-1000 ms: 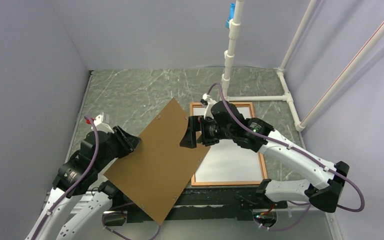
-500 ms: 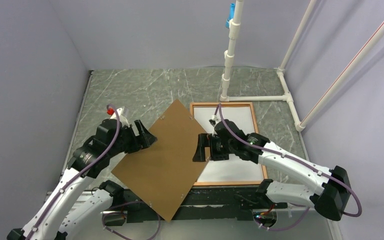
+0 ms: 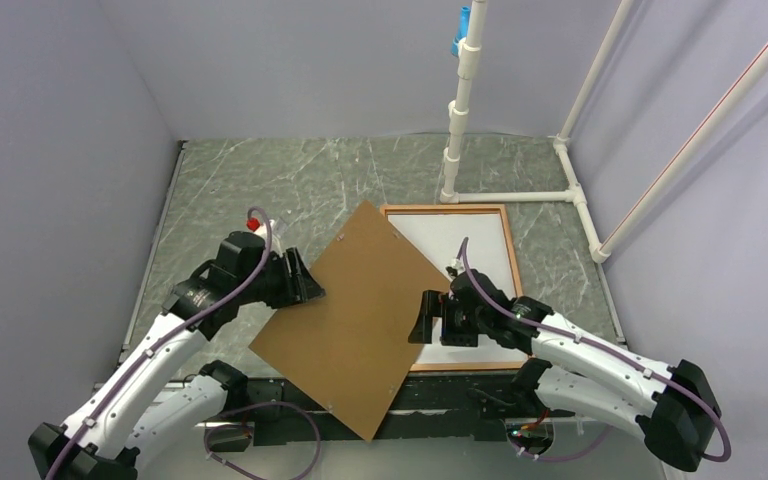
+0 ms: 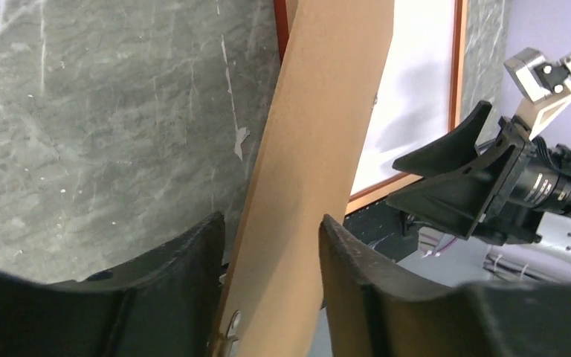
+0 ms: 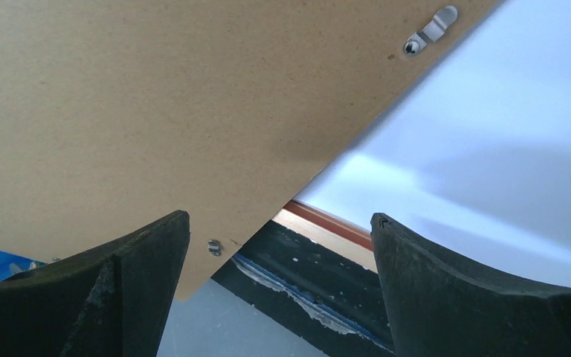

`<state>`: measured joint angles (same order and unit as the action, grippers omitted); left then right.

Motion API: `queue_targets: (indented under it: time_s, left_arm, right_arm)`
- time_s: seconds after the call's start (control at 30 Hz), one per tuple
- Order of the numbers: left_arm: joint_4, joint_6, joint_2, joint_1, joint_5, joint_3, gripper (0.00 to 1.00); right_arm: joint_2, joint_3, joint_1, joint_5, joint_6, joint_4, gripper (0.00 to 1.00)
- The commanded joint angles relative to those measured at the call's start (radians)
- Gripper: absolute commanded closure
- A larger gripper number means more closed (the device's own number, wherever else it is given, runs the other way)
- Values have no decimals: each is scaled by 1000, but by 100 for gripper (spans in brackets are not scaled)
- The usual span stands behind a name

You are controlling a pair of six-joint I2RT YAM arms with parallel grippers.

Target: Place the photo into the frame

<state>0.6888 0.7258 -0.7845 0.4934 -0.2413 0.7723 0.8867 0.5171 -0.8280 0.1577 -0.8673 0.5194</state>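
Observation:
The frame [image 3: 508, 228], orange-brown, lies flat right of centre. The photo [image 3: 465, 240] rests inside it, white back up; it also shows as the photo [image 5: 491, 163] inside the frame [image 5: 327, 223]. A plain brown backing board [image 3: 360, 315] lies skewed over the frame's left side and overhangs the table's near edge. My left gripper [image 3: 305, 285] straddles the board's left edge. In the left wrist view the board [image 4: 327, 134] runs between that gripper's [image 4: 268, 230] parted jaws. My right gripper [image 3: 428, 318] is open and empty at the board's right edge.
A white pipe stand [image 3: 457, 120] rises at the back, its base pipes running along the right side. Grey walls close in left and behind. A black strip [image 3: 460, 395] marks the table's near edge. A metal clip [image 5: 431, 30] sits on the board.
The board has come down from a raised tilt and shifted right. My left arm followed it rightward. My right gripper drew back toward the near edge, still open.

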Motion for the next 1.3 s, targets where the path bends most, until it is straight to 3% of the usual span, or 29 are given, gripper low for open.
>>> queue_targets:
  time_s: [0.0, 0.27, 0.53, 0.83, 1.03, 1.27]
  left_arm:
    - [-69, -20, -12, 2, -66, 10, 54]
    - [-84, 6, 8, -1, -50, -4, 99]
    - [-68, 103, 94, -4, 101, -4, 100]
    - [-127, 258, 425, -6, 284, -54, 100]
    - [-153, 322, 598, -5, 344, -60, 100]
    - [-165, 342, 643, -6, 329, -10, 100]
  right_arm:
    - [-19, -8, 10, 6, -20, -70, 6]
    - [-22, 64, 24, -4, 12, -15, 6]
    - [-107, 106, 50, -24, -4, 28, 4]
    - [-193, 76, 128, 50, -22, -50, 1]
    - [-165, 27, 225, 268, -49, -305, 1]
    - [-46, -10, 335, 480, -121, -640, 1]
